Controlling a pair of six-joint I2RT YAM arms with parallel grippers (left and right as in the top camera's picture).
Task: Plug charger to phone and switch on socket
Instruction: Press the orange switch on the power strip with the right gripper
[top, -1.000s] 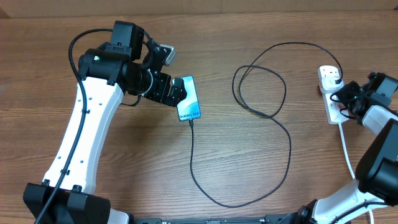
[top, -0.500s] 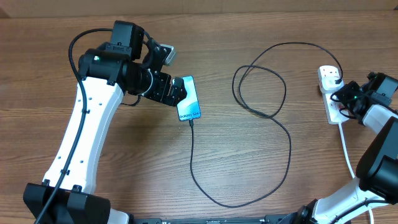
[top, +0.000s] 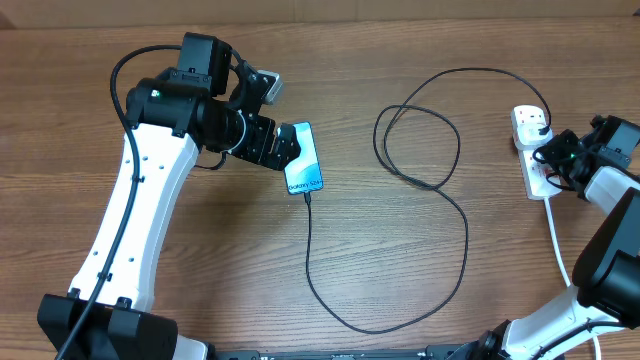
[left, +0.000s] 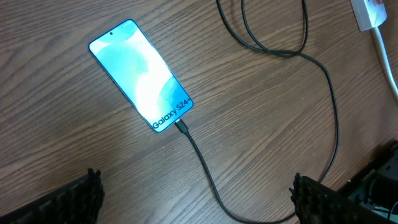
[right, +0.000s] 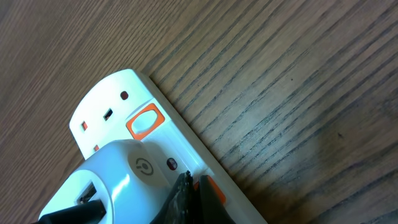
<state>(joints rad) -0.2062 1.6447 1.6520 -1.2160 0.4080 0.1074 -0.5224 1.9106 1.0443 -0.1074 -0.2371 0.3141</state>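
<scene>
Wood-grain table: right pincer (right: 189, 188), shut, tips at the orange switch (right: 212, 186) of the socket (right: 102, 99); left pincer (left: 196, 196), wide, far off beside the phone (left: 140, 74).

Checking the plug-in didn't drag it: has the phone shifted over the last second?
No. The phone sits at the same spot relative to the socket in the overhead view.
</scene>
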